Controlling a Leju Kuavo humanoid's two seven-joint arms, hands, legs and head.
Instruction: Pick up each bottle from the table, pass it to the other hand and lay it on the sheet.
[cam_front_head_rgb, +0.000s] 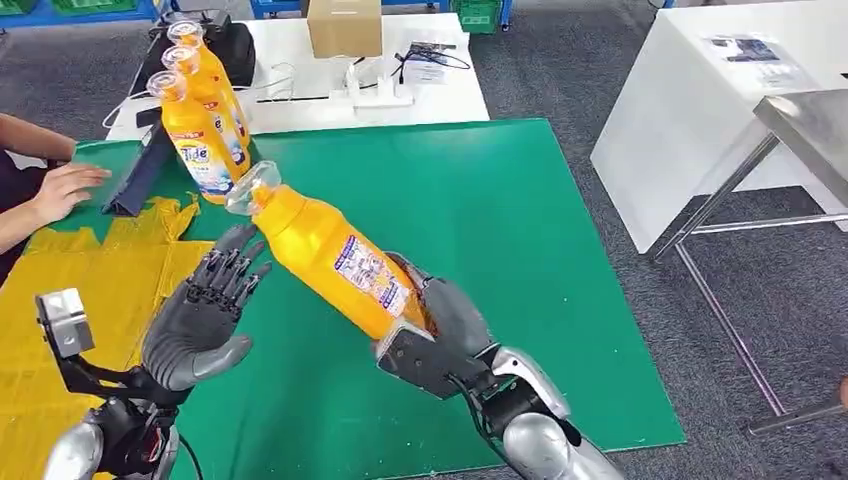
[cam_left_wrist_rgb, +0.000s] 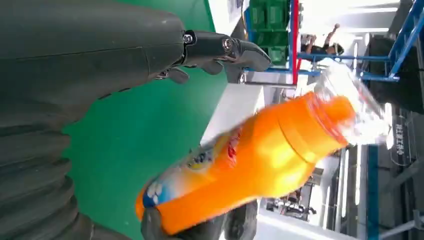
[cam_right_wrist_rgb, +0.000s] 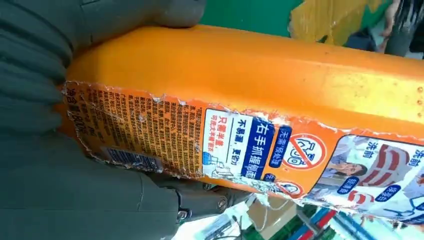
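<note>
My right hand (cam_front_head_rgb: 445, 335) grips an orange detergent bottle (cam_front_head_rgb: 325, 255) by its base, holding it tilted above the green mat with its clear cap (cam_front_head_rgb: 250, 187) pointing up and to the left. Its torn label (cam_right_wrist_rgb: 240, 145) and orange body (cam_left_wrist_rgb: 260, 160) fill the right wrist view. My left hand (cam_front_head_rgb: 205, 310) is raised beside the bottle's neck, fingers spread and holding nothing, a short gap away. Three more orange bottles (cam_front_head_rgb: 200, 145) stand upright at the mat's far left. The yellow sheet (cam_front_head_rgb: 100, 290) lies on the left under my left arm.
A person's hand (cam_front_head_rgb: 65, 190) rests at the left edge beside a dark stand (cam_front_head_rgb: 140, 175). The green mat (cam_front_head_rgb: 500, 230) covers the table. A white table (cam_front_head_rgb: 320, 85) behind holds a cardboard box (cam_front_head_rgb: 344, 27) and cables. A white bench (cam_front_head_rgb: 700, 90) stands right.
</note>
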